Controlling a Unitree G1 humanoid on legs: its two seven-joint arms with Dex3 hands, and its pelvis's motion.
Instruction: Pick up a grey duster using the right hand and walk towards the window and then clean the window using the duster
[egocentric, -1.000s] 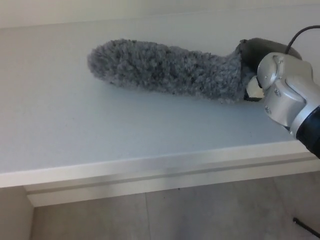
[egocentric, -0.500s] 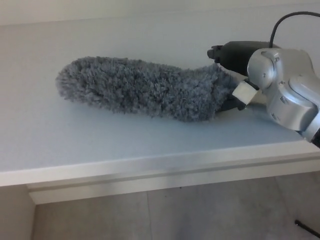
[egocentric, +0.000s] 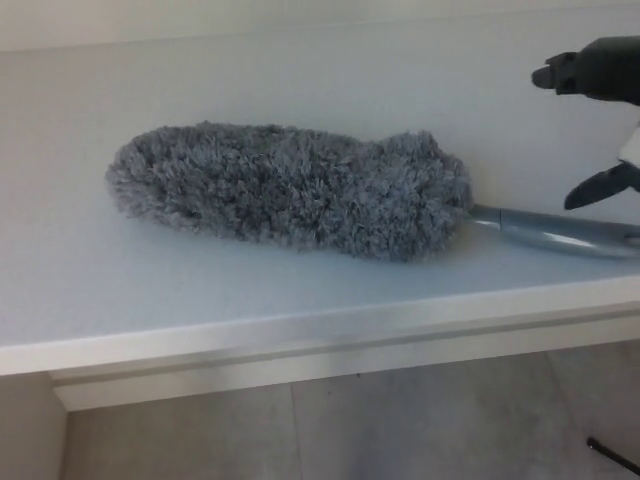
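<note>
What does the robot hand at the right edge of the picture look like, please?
Only part of the right robot hand shows: two thick, dark grey to black fingers, the upper blunt and blocky, the lower tapering to a rounded tip, with a small white piece between them at the edge. No cable, marking or arm shows.

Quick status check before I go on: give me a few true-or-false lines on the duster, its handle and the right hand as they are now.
1. The duster lies flat on the white shelf. True.
2. The right hand is closed around the handle. False: its fingers are spread, above the handle.
3. The fluffy head points to the robot's left. True.
4. The duster hangs over the front edge. False: it lies wholly on the shelf.
5. The left hand is helping. False: it is not in view.
</note>
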